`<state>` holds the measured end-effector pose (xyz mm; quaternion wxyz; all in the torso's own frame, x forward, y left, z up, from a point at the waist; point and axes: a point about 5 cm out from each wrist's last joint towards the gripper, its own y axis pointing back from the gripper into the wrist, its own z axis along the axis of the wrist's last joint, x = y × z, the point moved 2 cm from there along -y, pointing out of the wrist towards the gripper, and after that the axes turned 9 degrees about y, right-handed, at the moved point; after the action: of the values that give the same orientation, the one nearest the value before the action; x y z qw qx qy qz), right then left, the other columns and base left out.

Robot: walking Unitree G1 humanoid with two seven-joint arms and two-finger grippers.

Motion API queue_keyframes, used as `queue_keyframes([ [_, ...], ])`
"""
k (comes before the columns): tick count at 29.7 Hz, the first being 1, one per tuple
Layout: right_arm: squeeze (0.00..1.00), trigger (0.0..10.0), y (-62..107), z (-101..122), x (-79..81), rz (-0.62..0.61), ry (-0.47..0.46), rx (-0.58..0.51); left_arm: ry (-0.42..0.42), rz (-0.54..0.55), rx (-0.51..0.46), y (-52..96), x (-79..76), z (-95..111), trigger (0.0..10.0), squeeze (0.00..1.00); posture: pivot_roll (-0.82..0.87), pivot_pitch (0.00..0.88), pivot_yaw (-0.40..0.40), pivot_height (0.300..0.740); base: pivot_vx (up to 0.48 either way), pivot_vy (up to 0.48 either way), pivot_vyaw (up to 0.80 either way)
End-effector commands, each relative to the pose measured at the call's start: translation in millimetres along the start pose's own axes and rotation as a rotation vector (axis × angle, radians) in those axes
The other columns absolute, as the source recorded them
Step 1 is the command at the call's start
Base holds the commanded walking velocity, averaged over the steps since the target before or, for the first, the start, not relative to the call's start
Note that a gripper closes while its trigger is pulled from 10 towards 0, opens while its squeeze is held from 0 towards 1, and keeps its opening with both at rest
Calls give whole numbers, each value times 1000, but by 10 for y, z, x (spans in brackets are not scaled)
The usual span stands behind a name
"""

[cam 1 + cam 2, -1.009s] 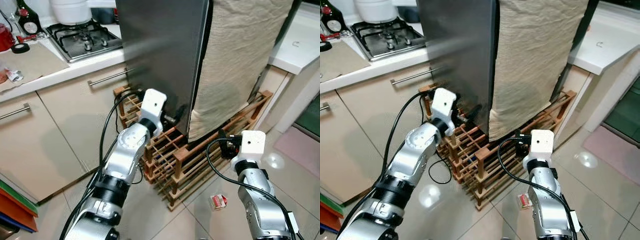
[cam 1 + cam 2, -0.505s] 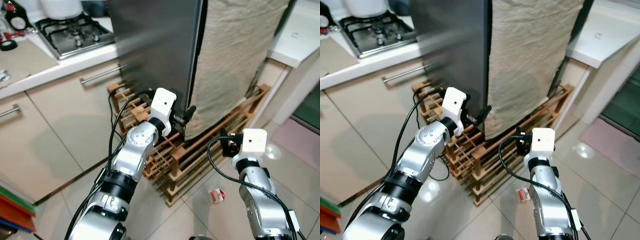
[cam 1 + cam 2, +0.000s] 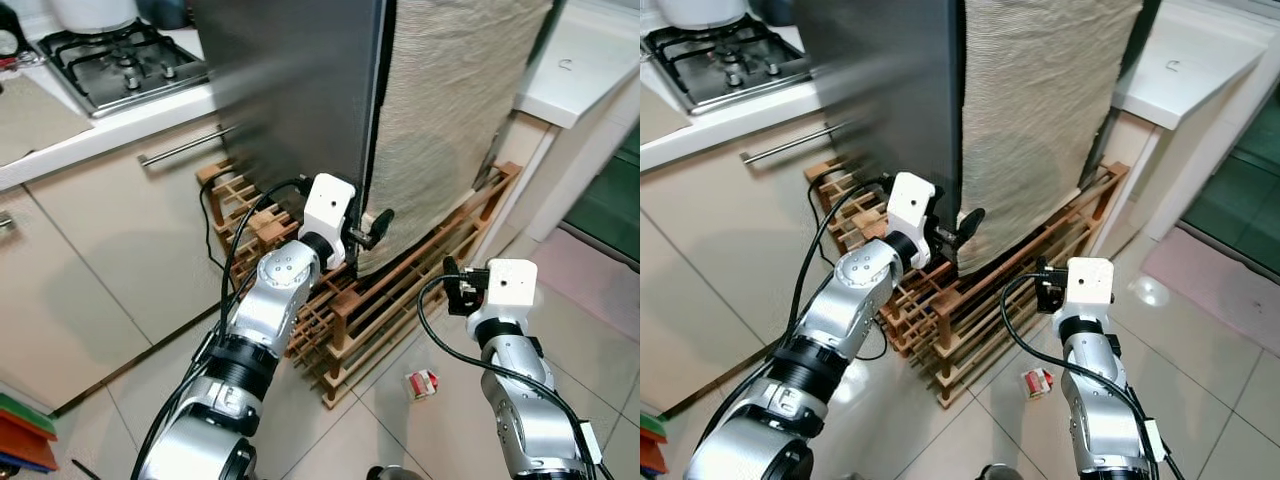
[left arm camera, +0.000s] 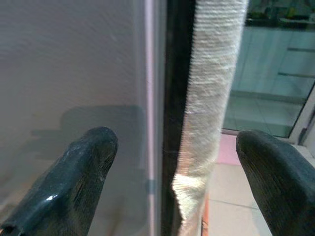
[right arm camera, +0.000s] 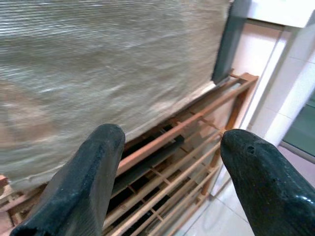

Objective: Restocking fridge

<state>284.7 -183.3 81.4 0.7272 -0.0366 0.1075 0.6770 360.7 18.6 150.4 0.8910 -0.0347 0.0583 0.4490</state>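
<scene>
Left gripper (image 3: pixel 372 228) at the lower front corner edge of the steel fridge (image 3: pixel 290 90), fingers spread to either side of that edge.

In the left wrist view, one finger (image 4: pixel 78 182) against the steel side, the other past the beige cloth (image 3: pixel 455 110) hanging down the fridge front; dark seam between. Right gripper (image 3: pixel 452 290) lower, fingers parted and gripping nothing, aimed at the wooden rack (image 3: pixel 400 290) beneath. Open tiled floor (image 3: pixel 590 340) to the right, with a small red-and-white packet (image 3: pixel 421 382) lying near the rack's corner. Cabinet fronts (image 3: pixel 100 250) close on the left.
</scene>
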Motion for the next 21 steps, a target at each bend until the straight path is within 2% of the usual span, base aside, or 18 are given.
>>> queue_keyframes([
  [1,0,10000,-12,-4,12,6,0,-2,-3,0,-18,-32,-7,59,10000,0,15,0,15,740,0,0,0],
  [8,0,10000,-11,1,22,6,-3,-5,-12,-13,-26,-94,-41,101,10000,0,10,0,17,740,0,0,0],
  [13,0,10000,0,-4,-2,-2,-3,-5,17,-96,-14,-129,-192,105,10000,0,5,0,18,740,0,0,0],
  [21,0,10000,-4,-13,-2,0,-2,-3,28,-123,-19,-143,-242,112,10000,0,7,0,16,740,0,0,0],
])
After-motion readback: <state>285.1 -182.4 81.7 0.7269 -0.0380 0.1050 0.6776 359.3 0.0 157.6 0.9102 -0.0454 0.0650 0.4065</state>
